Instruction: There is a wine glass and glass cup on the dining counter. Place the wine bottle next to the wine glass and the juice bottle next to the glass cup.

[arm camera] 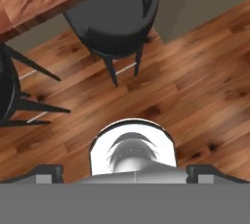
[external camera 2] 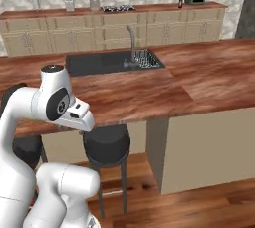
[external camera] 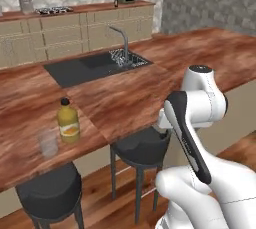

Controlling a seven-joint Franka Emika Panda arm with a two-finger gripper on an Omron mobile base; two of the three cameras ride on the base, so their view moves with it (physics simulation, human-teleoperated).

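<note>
Dining counter (external camera: 125, 98), juice bottle (external camera: 68, 121), stools (external camera: 140, 148)

- No text, brand or number can be read anywhere.
- The stout yellow-orange juice bottle (external camera: 68, 122) bears a label with an orange fruit picture; any lettering is too blurred.

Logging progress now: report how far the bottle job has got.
Done: the juice bottle stands beside the glass cup on the dining counter. In hand: nothing; the pincer is open and empty, pointing down at the floor by a stool. Left: the wine bottle and wine glass, neither placed in sight here.
</note>
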